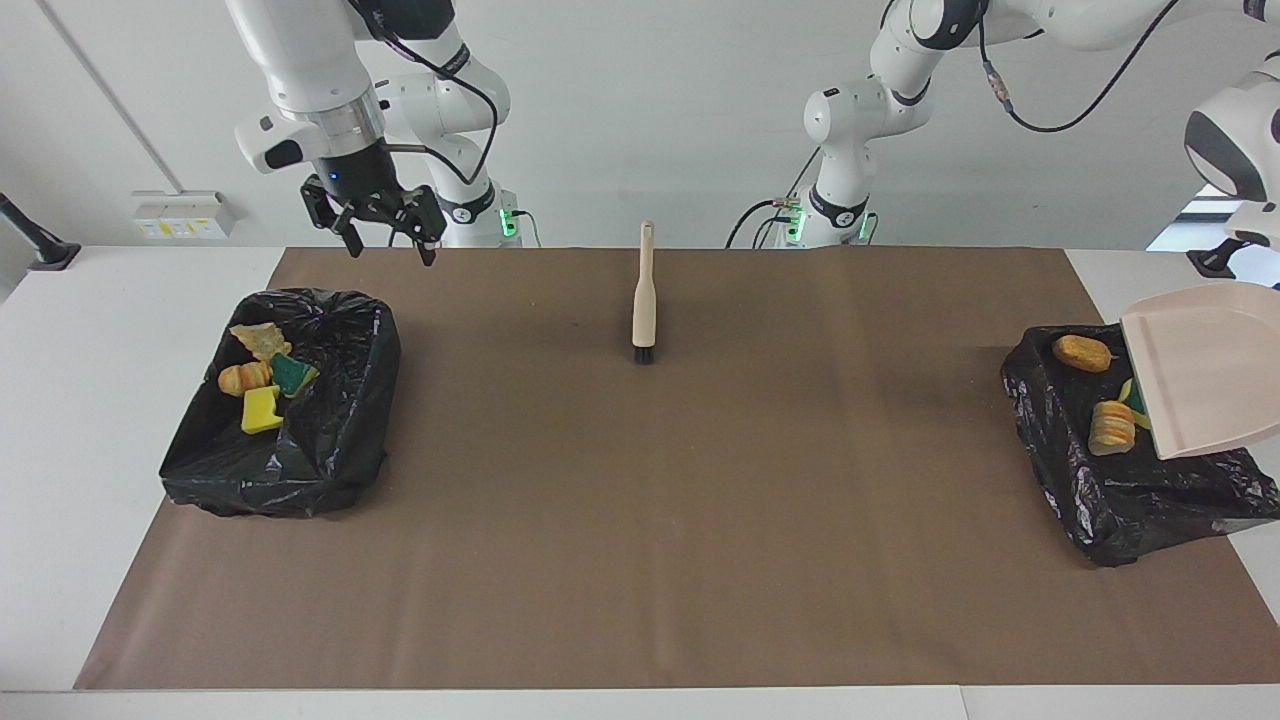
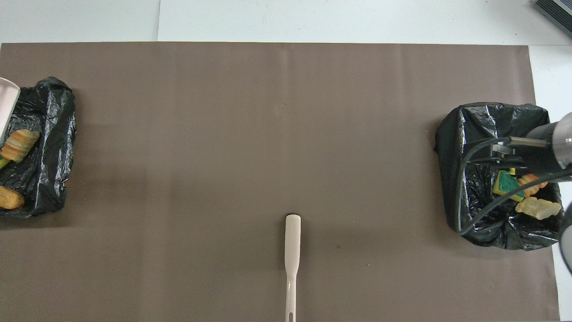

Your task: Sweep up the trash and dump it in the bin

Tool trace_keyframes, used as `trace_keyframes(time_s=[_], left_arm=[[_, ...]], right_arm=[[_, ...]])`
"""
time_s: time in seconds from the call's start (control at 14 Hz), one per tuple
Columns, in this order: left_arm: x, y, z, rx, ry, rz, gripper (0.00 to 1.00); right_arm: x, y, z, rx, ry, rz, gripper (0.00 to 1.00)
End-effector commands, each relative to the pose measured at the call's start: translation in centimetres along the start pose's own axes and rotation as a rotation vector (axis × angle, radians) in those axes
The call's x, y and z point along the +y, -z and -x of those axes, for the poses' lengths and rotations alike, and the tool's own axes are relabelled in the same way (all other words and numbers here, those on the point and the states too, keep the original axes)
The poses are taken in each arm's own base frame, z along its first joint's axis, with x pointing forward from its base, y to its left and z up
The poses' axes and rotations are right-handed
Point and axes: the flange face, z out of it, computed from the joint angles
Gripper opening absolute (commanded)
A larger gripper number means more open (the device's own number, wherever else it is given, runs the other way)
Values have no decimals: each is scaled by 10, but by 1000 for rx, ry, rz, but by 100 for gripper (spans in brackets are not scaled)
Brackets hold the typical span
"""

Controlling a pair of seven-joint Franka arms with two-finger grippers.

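Both your views show the right gripper [image 1: 382, 240], spread wide and holding nothing, up by the bin [image 1: 340, 420] at its end. The left gripper is out of sight, holding the dustpan [image 1: 1200, 370] over the other bin [image 1: 1120, 500]. All trash [image 1: 262, 375] lies in bins.

Yellow and tan trash scraps [image 1: 262, 372] lie in both black-lined bins [image 1: 340, 440], apparently seven.
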Motion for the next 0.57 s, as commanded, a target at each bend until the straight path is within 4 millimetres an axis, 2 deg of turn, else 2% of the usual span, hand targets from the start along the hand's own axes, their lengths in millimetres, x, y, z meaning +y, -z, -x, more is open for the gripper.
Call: trace_keyframes(time_s=[0.0,0.07,0.21,0.36,0.5], left_arm=[[-3,31,-42,89,26,9,0],[-8,45,-62,143,66,13,0],[-15,66,-105,199,141,52,0],[-23,96,-151,258,253,69,0],[-29,122,-195,312,362,90,0]], right_arm=[[40,25,-2,-11,32,17,100],[50,32,3,1,26,9,100],[62,31,11,-34,10,4,100],[65,31,11,-34,14,7,100],[65,29,6,-20,132,34,100]])
